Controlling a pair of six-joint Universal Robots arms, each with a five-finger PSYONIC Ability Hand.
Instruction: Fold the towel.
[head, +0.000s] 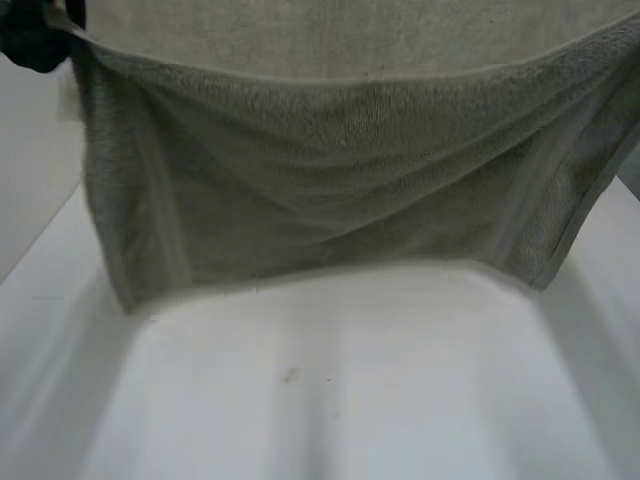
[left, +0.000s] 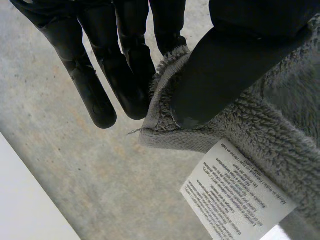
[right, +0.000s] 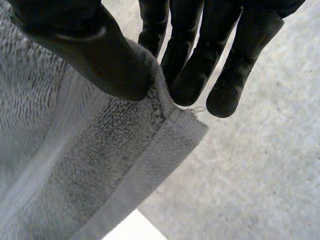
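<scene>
The grey terry-cloth towel (head: 330, 190) is hanging spread wide above the white desk (head: 330, 400), its top edge sagging in the middle between two raised corners. Whether the lower hem is touching the desk cannot be told. The black left hand (head: 35, 35) is holding one upper corner. In the left wrist view its thumb is pressing that corner against the fingers (left: 130, 85), clamped on the cloth. A white printed care label (left: 237, 197) is sitting just beside the pinch. The black right hand (right: 100, 55) is holding the other upper corner, its thumb lying on the pile and its fingers (right: 195, 75) closing behind the flat woven hem. A grey speckled floor (right: 260, 175) is lying well below both hands.
</scene>
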